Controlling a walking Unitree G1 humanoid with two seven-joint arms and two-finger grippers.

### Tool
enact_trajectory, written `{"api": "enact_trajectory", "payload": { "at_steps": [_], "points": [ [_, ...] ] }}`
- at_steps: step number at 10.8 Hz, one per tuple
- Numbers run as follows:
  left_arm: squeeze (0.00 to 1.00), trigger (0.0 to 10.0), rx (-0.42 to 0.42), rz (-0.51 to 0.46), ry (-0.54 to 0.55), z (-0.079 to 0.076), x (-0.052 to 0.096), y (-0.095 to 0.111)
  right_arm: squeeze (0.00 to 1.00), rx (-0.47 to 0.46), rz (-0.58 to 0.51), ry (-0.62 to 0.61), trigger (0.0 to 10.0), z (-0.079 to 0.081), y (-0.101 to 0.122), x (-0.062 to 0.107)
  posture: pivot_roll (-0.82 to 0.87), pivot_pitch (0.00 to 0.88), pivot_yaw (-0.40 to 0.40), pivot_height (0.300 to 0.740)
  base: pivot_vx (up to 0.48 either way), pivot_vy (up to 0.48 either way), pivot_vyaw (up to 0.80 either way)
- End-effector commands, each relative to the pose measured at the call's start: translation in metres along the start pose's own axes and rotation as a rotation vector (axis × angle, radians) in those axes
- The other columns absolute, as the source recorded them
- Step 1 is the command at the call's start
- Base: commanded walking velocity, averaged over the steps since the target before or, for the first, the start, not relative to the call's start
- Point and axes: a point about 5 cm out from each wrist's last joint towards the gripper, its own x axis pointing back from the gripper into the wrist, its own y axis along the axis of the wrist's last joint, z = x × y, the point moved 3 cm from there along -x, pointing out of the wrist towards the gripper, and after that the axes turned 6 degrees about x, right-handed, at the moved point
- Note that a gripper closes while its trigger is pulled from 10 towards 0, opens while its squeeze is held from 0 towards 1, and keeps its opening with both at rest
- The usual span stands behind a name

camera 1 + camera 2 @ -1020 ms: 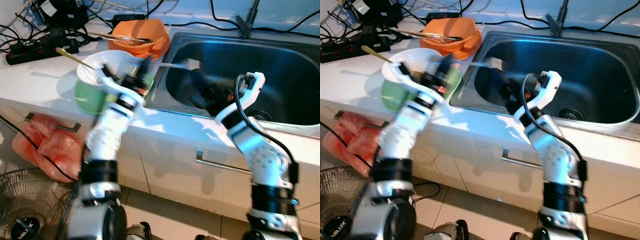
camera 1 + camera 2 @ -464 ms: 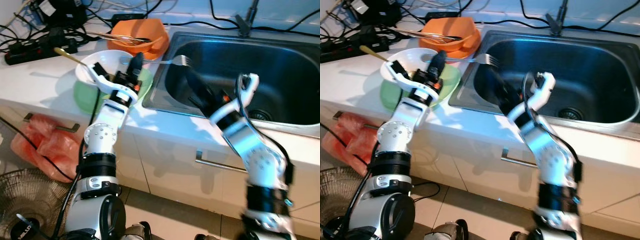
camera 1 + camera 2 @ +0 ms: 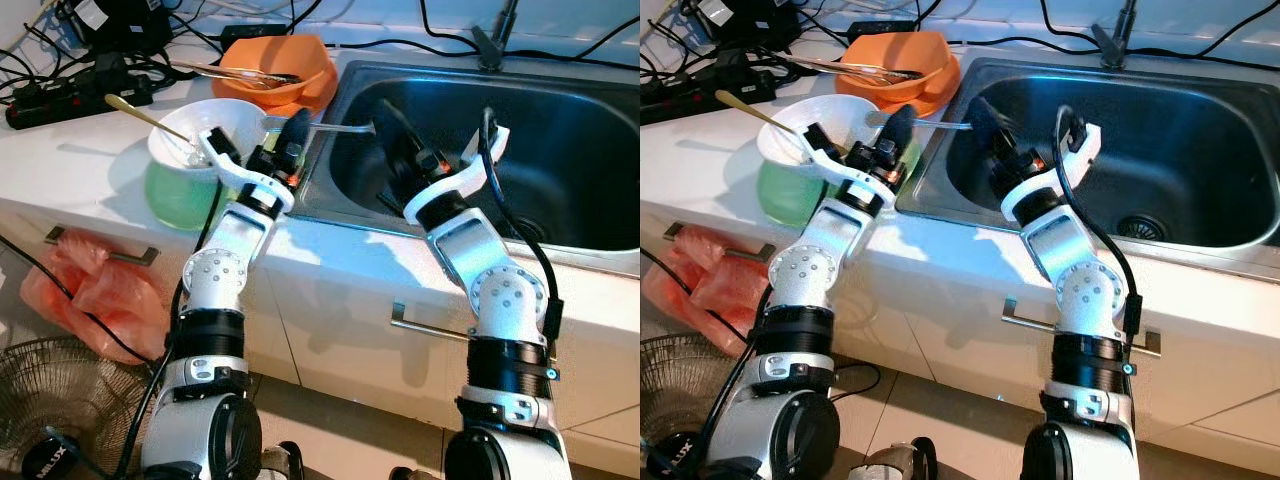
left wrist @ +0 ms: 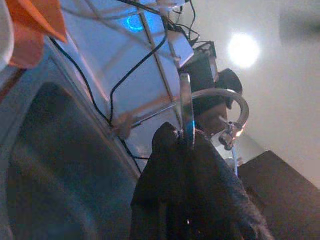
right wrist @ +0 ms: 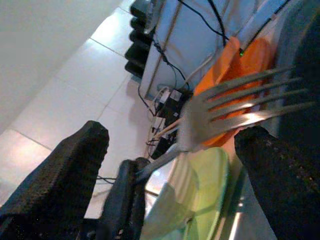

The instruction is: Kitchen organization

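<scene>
A silver fork (image 3: 335, 127) is held level over the sink's left rim, tines pointing toward the basin. My left gripper (image 3: 293, 132) is shut on its handle, and in the left wrist view the fork handle (image 4: 186, 110) sticks out from between the closed black fingers (image 4: 170, 165). My right gripper (image 3: 392, 138) is open just inside the sink, at the tine end. In the right wrist view the fork tines (image 5: 235, 107) lie between its two spread fingers (image 5: 65, 170), untouched.
A white bowl (image 3: 205, 135) with a gold spoon (image 3: 140, 112) sits in a green bowl (image 3: 175, 198) beside the steel sink (image 3: 570, 150). Behind them are an orange bowl (image 3: 300, 60) with utensils, power strips and cables. A red bag (image 3: 85, 290) hangs below; a fan (image 3: 50, 420) stands on the floor.
My right gripper has moved slightly closer to the fork's tine end. My left gripper has kept the fork and shifted slightly right.
</scene>
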Motion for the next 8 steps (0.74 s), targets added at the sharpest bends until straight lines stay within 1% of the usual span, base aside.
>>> {"api": "enact_trajectory", "payload": {
  "at_steps": [1, 2, 3, 8],
  "points": [
    [0.00, 0.0, 0.015, 0.016, -0.012, -0.002, 0.002, -0.007, 0.00, -0.020, -0.022, 0.009, 10.0, 0.006, 0.003, -0.007, 0.01, 0.145, 0.105, 0.740, 0.000, 0.000, 0.00],
    [0.00, 0.0, 0.019, 0.022, -0.012, -0.002, 0.002, -0.010, 0.00, -0.022, -0.031, 0.006, 9.0, 0.006, 0.004, -0.009, 0.01, 0.146, 0.104, 0.740, 0.000, 0.000, 0.00],
    [0.00, 0.0, 0.025, 0.027, -0.008, -0.002, 0.003, -0.013, 0.00, -0.028, -0.054, 0.000, 0.0, 0.005, 0.008, -0.012, 0.01, 0.148, 0.103, 0.740, 0.000, 0.000, 0.00],
    [0.00, 0.0, 0.039, 0.034, 0.005, 0.000, 0.006, -0.016, 0.00, -0.020, -0.101, -0.025, 0.0, 0.000, 0.018, -0.013, 0.01, 0.153, 0.102, 0.740, 0.000, 0.000, 0.00]
  ]
}}
